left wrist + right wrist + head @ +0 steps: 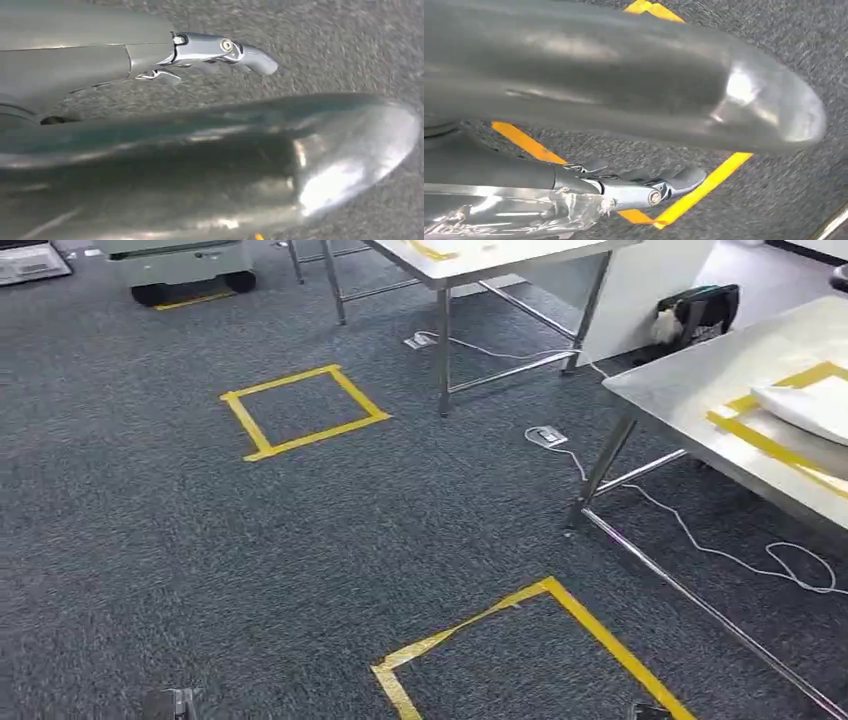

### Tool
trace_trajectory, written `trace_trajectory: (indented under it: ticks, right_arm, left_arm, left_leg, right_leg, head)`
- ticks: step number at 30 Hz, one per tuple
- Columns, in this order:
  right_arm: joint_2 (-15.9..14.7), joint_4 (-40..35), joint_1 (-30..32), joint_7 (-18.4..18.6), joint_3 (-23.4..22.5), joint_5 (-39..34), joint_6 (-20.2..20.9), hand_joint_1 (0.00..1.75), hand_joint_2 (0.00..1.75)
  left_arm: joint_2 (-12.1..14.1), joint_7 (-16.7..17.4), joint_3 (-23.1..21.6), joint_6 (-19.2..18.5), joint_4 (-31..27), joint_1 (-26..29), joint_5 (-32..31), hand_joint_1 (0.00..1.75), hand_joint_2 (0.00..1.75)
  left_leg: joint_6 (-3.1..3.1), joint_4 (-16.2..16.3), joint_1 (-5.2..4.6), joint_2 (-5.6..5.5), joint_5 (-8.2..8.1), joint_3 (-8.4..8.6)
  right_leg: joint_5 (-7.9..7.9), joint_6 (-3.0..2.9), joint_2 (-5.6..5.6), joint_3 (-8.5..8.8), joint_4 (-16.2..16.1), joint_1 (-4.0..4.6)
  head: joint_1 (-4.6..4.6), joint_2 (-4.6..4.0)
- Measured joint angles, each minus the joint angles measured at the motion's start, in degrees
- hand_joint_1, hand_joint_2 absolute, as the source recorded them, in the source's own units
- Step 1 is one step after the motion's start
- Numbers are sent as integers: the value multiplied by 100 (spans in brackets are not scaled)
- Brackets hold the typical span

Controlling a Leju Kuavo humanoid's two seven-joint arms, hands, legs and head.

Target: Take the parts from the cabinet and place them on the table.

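You're looking down at a whole lot of grey carpet right now. A steel table is sitting off to the right and a second table is standing further back. Two yellow tape squares are lying on the floor, the near one just in front of you and the far one well apart from it. The white part is resting on the right-hand table, inside a yellow tape outline there (it's running off the picture's edge, so you're only getting a piece of it).

Your left hand is hanging over the carpet with its fingers stretched out and nothing in them. Your right hand is hanging over the tape, fingers also stretched out, but some crinkly clear plastic is lying along it, and I can't tell if it's holding that. A thin white cable is trailing under the right table.
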Motion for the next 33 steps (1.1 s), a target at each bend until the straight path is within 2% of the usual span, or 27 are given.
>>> trace_trajectory:
  ticks: [1,2,3,6,7,8,9,11,12,13,15,16,17,18,20,21,22,23,25,26,27,28,29,30,31,32,33]
  right_arm:
    - [-7,-7,-9,0,-2,2,0,0,0]
    - [-13,-9,-5,0,0,13,-4,0,0]
    - [-13,-9,-13,0,-2,24,-9,0,0]
    - [-13,-9,-18,0,-4,90,-63,0,0]
    - [-13,-9,-28,0,-4,101,-77,0,0]
    - [-13,-9,-29,0,-4,107,-96,0,0]
    - [-13,-9,-22,0,-4,116,-118,0,0]
    - [-13,-9,8,0,-4,135,-133,0,0]
    - [-13,-9,17,0,-4,140,-149,0,0]
    - [-13,-9,18,0,-7,142,-151,0,0]
    - [-13,-9,5,0,-5,144,-149,0,0]
    - [-13,-9,4,0,-4,146,-144,0,0]
    - [-15,-7,6,0,-4,153,-129,0,0]
    - [-15,-7,7,0,-4,160,-120,0,0]
    - [-22,-7,5,0,-7,170,-107,0,0]
    - [-22,-7,3,0,-9,179,-98,0,0]
    - [-24,-7,-10,0,-9,179,-92,0,0]
    - [-24,-7,-6,0,-9,181,-90,0,0]
    - [-24,-7,20,0,-9,190,-85,0,0]
    - [-26,-7,19,0,-9,192,-85,0,0]
    - [-26,-7,11,0,-9,192,-85,0,0]
    - [-26,-7,3,0,-9,195,-85,0,0]
    - [-26,-7,-3,0,-9,195,-85,0,0]
    - [-26,-7,-9,0,-9,195,-85,0,0]
    - [-26,-7,-15,0,-9,197,-85,0,0]
    - [-31,-7,-15,0,-9,199,-85,0,0]
    - [-33,-7,-12,0,-9,201,-85,0,0]
  left_arm:
    - [-15,0,0,0,2,-19,0,0,0]
    - [-33,9,0,9,2,-50,0,0,0]
    - [-31,9,0,35,2,-49,-11,0,0]
    - [-13,9,2,85,2,-8,-37,0,0]
    - [-20,11,4,107,2,4,-57,0,0]
    - [-17,13,7,127,2,-9,-77,0,0]
    - [-24,11,7,144,2,-27,-92,0,0]
    - [-31,11,7,164,4,-34,-131,0,0]
    - [-31,11,7,175,2,-23,-136,0,0]
    - [-31,13,9,181,4,-14,-140,0,0]
    - [-33,11,9,190,2,-18,-170,0,0]
    - [-39,11,9,192,2,-26,-190,0,0]
    - [-39,11,9,197,4,-41,-194,0,0]
    - [-42,9,9,201,2,-50,-199,0,0]
    - [-44,7,9,214,4,-26,-208,0,0]
    - [-41,7,9,225,4,-13,-212,0,0]
    - [-48,2,9,234,4,-4,-216,0,0]
    - [-48,2,9,240,4,-20,-221,0,0]
    - [-52,-2,9,240,4,-70,-243,0,0]
    - [-57,-2,9,240,4,-66,-245,0,0]
    - [-61,-2,9,240,4,-44,-247,0,0]
    - [-61,-2,11,240,4,-23,-247,0,0]
    - [-61,-2,11,240,4,-17,-249,0,0]
    - [-59,-4,11,240,4,-22,-249,0,0]
    - [-61,-6,11,242,4,-32,-249,0,0]
    - [-79,-7,11,243,4,-52,-249,0,0]
    - [-81,-7,11,240,4,-75,-251,0,0]
  left_leg:
    - [-27,-390,-9,404,19,211]
    - [74,-414,-30,322,34,180]
    - [134,-398,-46,244,39,147]
    - [280,-414,-78,40,96,104]
    - [314,-415,-64,-16,117,87]
    - [350,-414,-63,-64,136,66]
    - [376,-412,-69,-155,153,33]
    - [407,-405,-95,-309,179,-14]
    - [410,-403,-104,-393,192,-23]
    - [396,-401,-107,-487,202,-25]
    - [370,-394,-102,-667,219,-22]
    - [352,-391,-97,-732,227,-28]
    - [317,-362,-128,-790,233,-66]
    - [276,-358,-103,-864,263,-110]
    - [186,-379,-46,-998,320,-163]
    - [157,-369,-43,-1029,320,-189]
    - [152,-289,-73,-663,239,-221]
    - [133,-36,-86,-422,48,-346]
    - [87,963,-73,-252,-456,-814]
    - [69,1360,-65,-238,-592,-992]
    - [50,1506,-51,-235,-596,-1047]
    - [41,1387,-40,-229,-477,-957]
    - [39,1042,-31,-204,-276,-765]
    - [42,441,-29,-102,-8,-423]
    - [48,-45,-33,101,156,-126]
    - [35,-324,-80,453,107,18]
    - [149,-332,-81,330,130,-3]
  right_leg:
    - [-14,53,-47,-4,32,49]
    - [-43,96,-93,-27,80,62]
    - [-22,130,-148,-24,69,63]
    - [-30,220,-322,-8,61,9]
    - [-170,262,-2,-84,189,-19]
    - [-417,260,287,-214,535,-24]
    - [-689,254,434,-441,1054,-15]
    - [-1021,236,513,-827,1916,3]
    - [-983,215,518,-870,1996,8]
    - [-809,194,527,-755,1782,13]
    - [-273,153,666,-212,718,3]
    - [-156,143,935,18,258,-23]
    - [-246,137,1209,77,97,-68]
    - [-231,147,1120,111,116,-52]
    - [-214,93,1003,87,144,0]
    - [-175,36,904,96,94,-27]
    - [-154,1,816,107,71,-27]
    - [-153,-29,740,104,66,-15]
    - [-165,-55,502,91,66,7]
    - [-165,-56,405,82,67,11]
    - [-165,-56,316,79,67,11]
    - [-167,-53,238,79,68,10]
    - [-170,-49,163,82,68,8]
    - [-177,-36,80,97,69,3]
    - [-190,-13,18,118,71,6]
    - [-217,35,-31,117,92,64]
    - [-231,65,-78,106,103,78]
  head:
    - [-15,0]
    - [-23,0]
    - [29,0]
    - [11,0]
    - [39,0]
    - [50,0]
    - [61,0]
    - [64,0]
    - [63,0]
    - [61,0]
    - [65,0]
    - [68,0]
    - [57,0]
    - [46,0]
    - [57,0]
    - [55,0]
    - [46,0]
    - [6,0]
    - [2,0]
    - [0,0]
    - [-2,0]
    - [-2,0]
    - [-4,0]
    - [0,0]
    - [-4,0]
    - [-15,0]
    - [-9,0]
